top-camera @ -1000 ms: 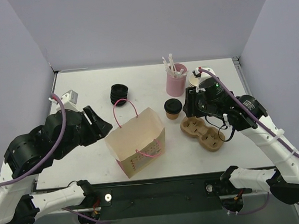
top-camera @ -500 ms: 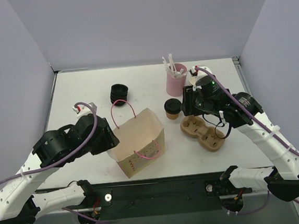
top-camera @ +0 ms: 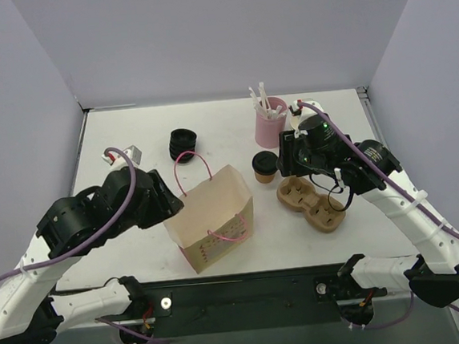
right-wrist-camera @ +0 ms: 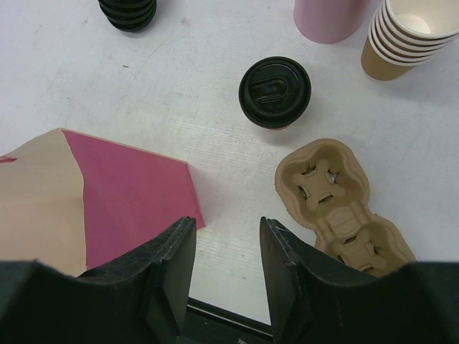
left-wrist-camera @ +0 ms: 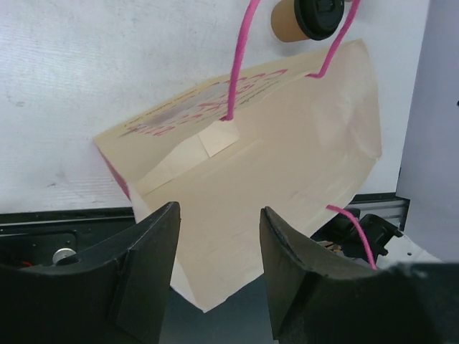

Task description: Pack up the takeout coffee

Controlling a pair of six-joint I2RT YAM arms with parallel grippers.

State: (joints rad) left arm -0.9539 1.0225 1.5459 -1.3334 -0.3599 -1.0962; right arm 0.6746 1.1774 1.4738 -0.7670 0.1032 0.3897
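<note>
One takeout coffee [top-camera: 265, 166], a small tan-brown paper cup with a round black plastic lid, stands upright on the white worktop [top-camera: 129, 132]; it sits between the bag and the pink tumbler, just beside the carrier and touching neither claw.

One tan paper bag [top-camera: 209, 218] with a pink side panel stands upright near the front edge, mouth open; two pink cord handles [top-camera: 191, 169] rise from its rim.

One moulded brown pulp cup carrier [top-camera: 313, 205] lies flat to the right of the bag; two wells counted.

One stack of loose black plastic lids [top-camera: 183, 144] stands behind the bag; the number of lids in it cannot be told.

One pink cylindrical tumbler [top-camera: 270, 124] stands at the rear, holding several white sticks [top-camera: 262, 98]; exact count not legible.

One stack of lidless cream-tan paper cups [right-wrist-camera: 401, 36] stands just beside the tumbler; several nested rims show, the exact number uncertain; in the overhead view the right arm largely hides it.

Two claws inspected; the left claw [left-wrist-camera: 219, 236] hangs over the bag's open mouth, fingers spread, nothing held; the right claw [right-wrist-camera: 228, 229] hovers above bare worktop between the bag's corner and the carrier, fingers likewise spread and released, the lidded cup ahead of it and apart.
</note>
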